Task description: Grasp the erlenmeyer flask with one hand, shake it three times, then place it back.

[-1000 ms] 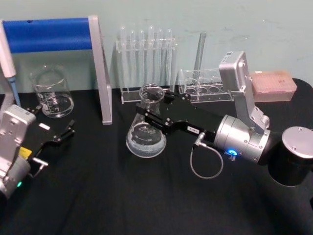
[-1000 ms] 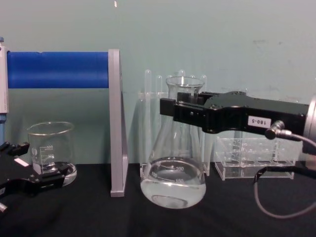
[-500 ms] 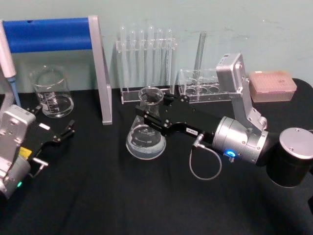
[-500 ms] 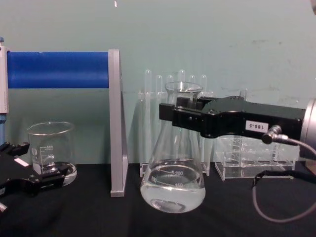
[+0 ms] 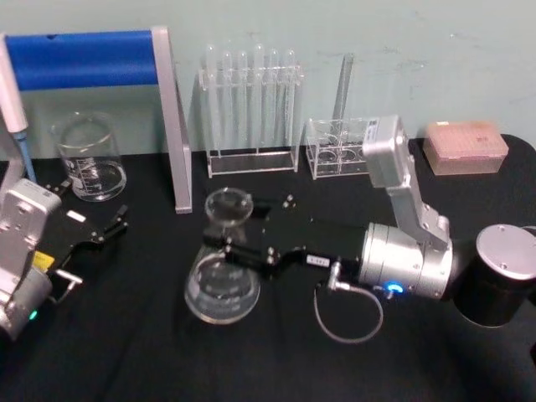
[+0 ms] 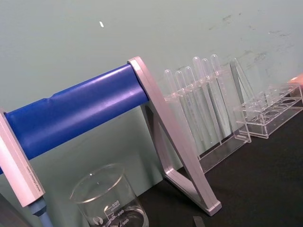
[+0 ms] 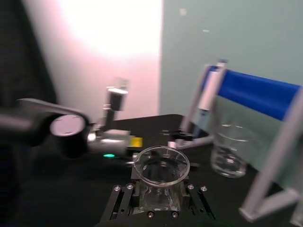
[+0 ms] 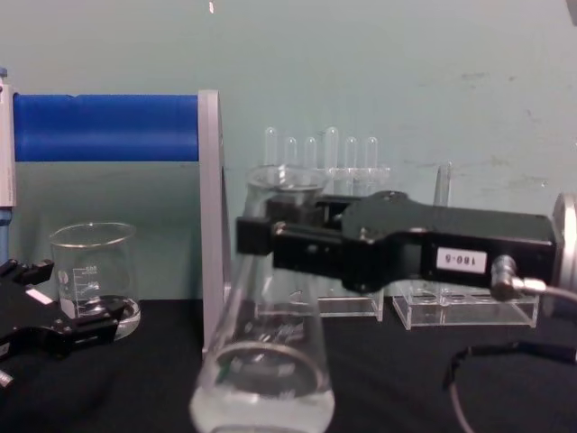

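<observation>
Since the black table [image 5: 151,352] is the widest thing in the head view, it is taken first: the blue-barred stand [image 5: 84,59] is set at its eleven o'clock, the test tube rack [image 5: 249,109] at twelve o'clock and the beaker [image 5: 88,159] at ten o'clock. The hand [image 5: 230,239], on the right arm, is reached in from three o'clock and is clamped around the neck of the erlenmeyer flask [image 5: 219,289], which is held tilted near the table's middle, at about six o'clock of the rack, with a little clear liquid in its base. The left gripper [image 5: 90,208] is parked at nine o'clock with its fingers spread and nothing between them. The grasp is judged done and the shaking under way; the number of shakes made cannot be told, and the setting back is left. The flask's base is cut off by the chest view's lower edge, so contact with the table cannot be settled there, and its graduation marks are too faint to be read.
</observation>
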